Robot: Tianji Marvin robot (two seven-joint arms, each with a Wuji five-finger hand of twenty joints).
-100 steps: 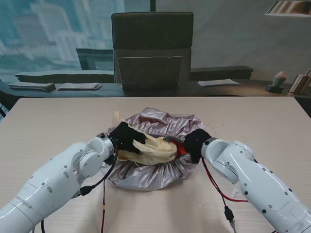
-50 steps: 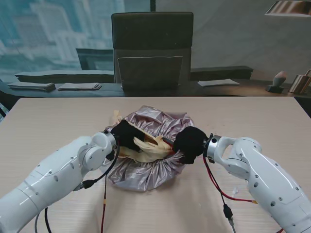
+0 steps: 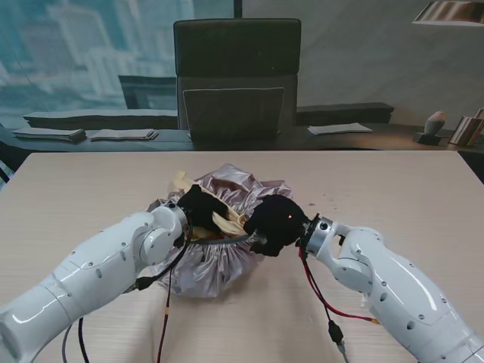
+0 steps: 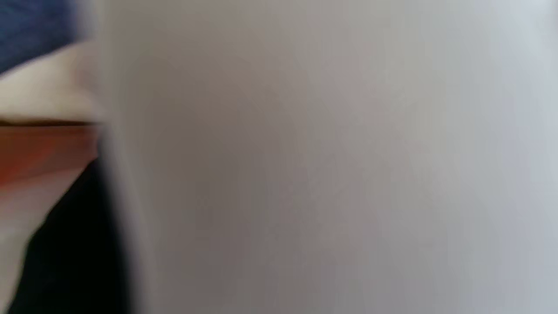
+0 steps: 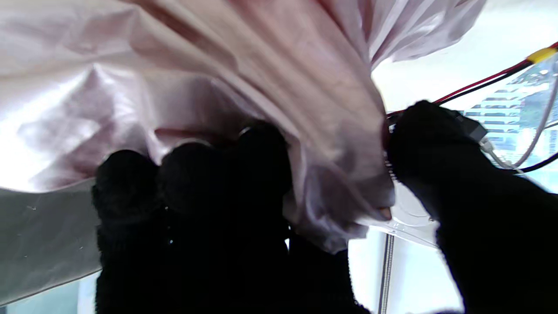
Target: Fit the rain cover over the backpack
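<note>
Mid-fit: both my hands, left hand (image 3: 198, 208) and right hand (image 3: 275, 224), grip the rain cover (image 3: 219, 266) hem over the backpack (image 3: 227, 223), mid-worktop (image 3: 91, 189). Next: stretch hem nearer me.

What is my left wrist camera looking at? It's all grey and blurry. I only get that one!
Observer: From the stand view, your left hand is pressed into the silvery rain cover, so the lens is probably right against it.
Operator: Where's the other hand?
Observer: The right hand is at the cover's right side, and the right wrist view shows its fingers bunching the fabric.
Operator: Can you see the backpack?
Observer: Only a cream-coloured bit peeks out between the two hands; the cover hides the rest.
</note>
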